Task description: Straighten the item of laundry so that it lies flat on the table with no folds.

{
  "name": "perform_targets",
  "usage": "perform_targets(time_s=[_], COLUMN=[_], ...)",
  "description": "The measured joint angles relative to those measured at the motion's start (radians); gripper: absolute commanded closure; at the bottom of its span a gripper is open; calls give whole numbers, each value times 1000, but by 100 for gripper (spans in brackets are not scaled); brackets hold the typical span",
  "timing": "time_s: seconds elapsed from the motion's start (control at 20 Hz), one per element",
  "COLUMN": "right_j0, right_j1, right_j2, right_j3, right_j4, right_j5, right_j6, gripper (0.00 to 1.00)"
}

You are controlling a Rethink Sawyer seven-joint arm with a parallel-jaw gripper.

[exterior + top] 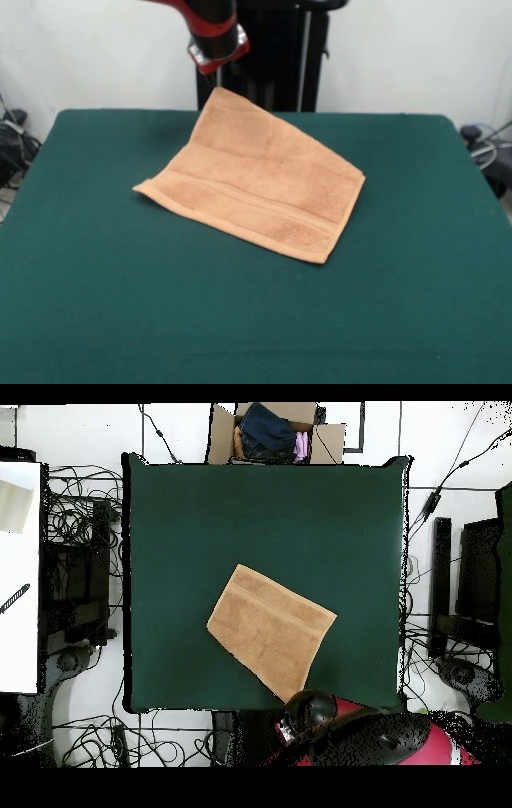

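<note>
Hand (214,62) is parked right over the far corner of the towel (256,180), up near the back edge of the table (96,304), and honestly I can't tell from either view what the business end is doing, it's tucked behind the red and black wrist. That far corner looks lifted in the front view, peaking up toward the hand, so my guess is it's being held or was just pinched there to tug the cloth out. Towel itself is orange-tan terry, sitting a bit rotated on the green table, roughly mid-table but shifted toward the robot's side in the overhead view. Band stripe runs along the near hem. It reads as mostly spread out, no big fold-over I can see, though the near left corner curls up a little. Past the table edge there's a cardboard box (275,432) with clothes in it, plus cables (85,514) all over the floor.
</note>
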Motion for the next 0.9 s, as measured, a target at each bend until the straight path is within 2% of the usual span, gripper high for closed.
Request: perform_targets(time_s=[0.9], right_j0=[38], right_j1=[1], right_j2=[2], right_j3=[-52], right_j4=[37], right_j5=[71], right_j6=[0], gripper=[0])
